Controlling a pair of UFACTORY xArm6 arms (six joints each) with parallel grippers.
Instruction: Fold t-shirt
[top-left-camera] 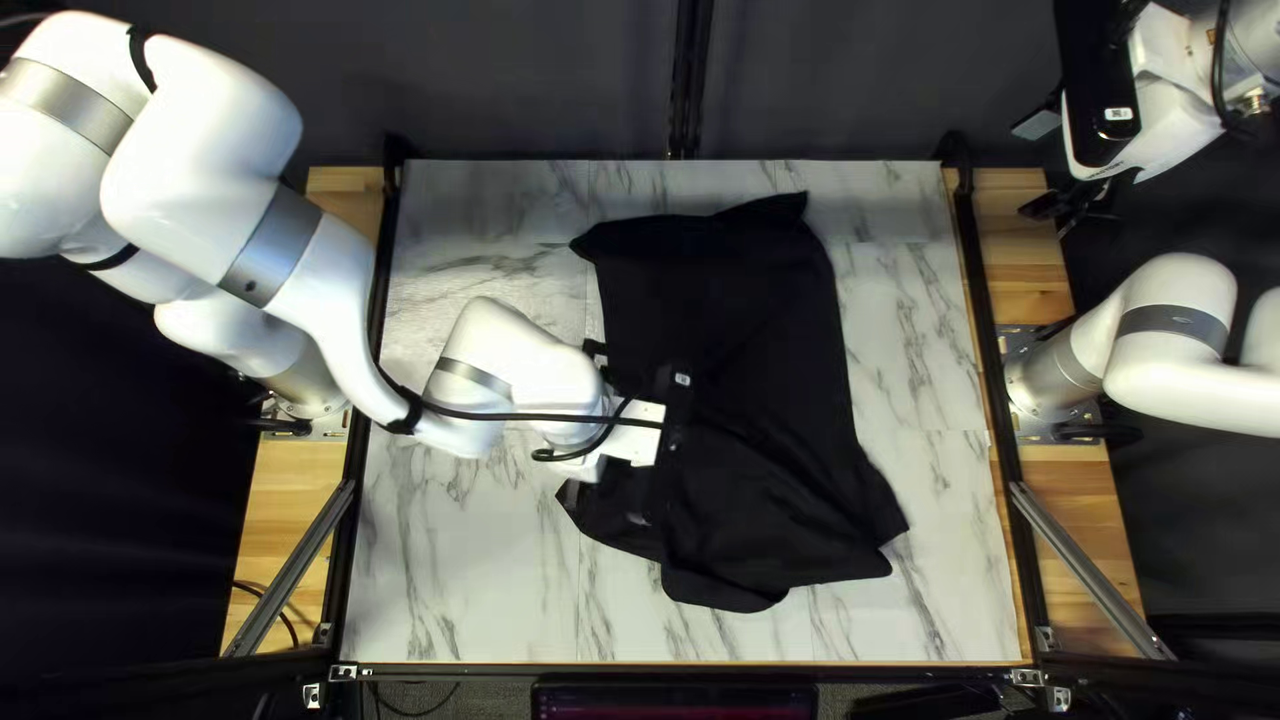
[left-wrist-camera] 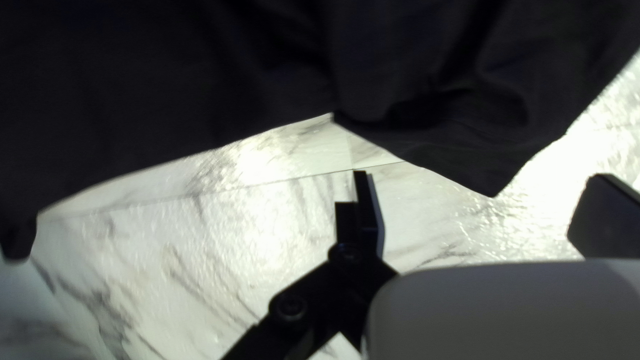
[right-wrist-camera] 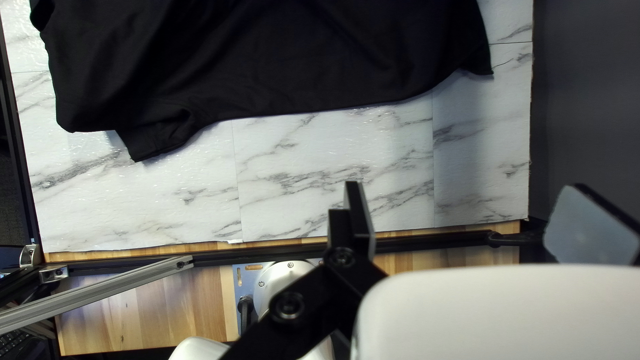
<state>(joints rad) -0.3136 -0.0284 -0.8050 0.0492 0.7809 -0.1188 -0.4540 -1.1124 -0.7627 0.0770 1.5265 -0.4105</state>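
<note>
OK so, top left view: a black t-shirt (top-left-camera: 747, 334) is spread over the middle of the table (top-left-camera: 454, 574), rumpled most around its 6 o'clock part; a pointed corner is stuck out at about 1 o'clock and another at about 11; the left claw (top-left-camera: 640, 487) is held over the 8 o'clock edge of the shirt, the left arm (top-left-camera: 500, 360) being reached in from 9 o'clock; the right claw (top-left-camera: 1067, 211) is held up past the table's 2 o'clock corner, well apart from the cloth.

Left wrist view: the left claw (left-wrist-camera: 483, 193) is spread wide, nothing pinched; marble-look tabletop can be seen between the fingers, and the shirt is draped at 12 o'clock from them, one corner pointed back toward the gap; whether that corner is touched can't be told.

Right wrist view: the right claw (right-wrist-camera: 467, 207) is spread wide too, nothing gripped; the shirt is laid out from about 10 to 12 o'clock of it, well apart; a metal bar (right-wrist-camera: 100, 290) is seen at roughly 8 o'clock, a wooden ledge (right-wrist-camera: 147, 307) under it.
</note>
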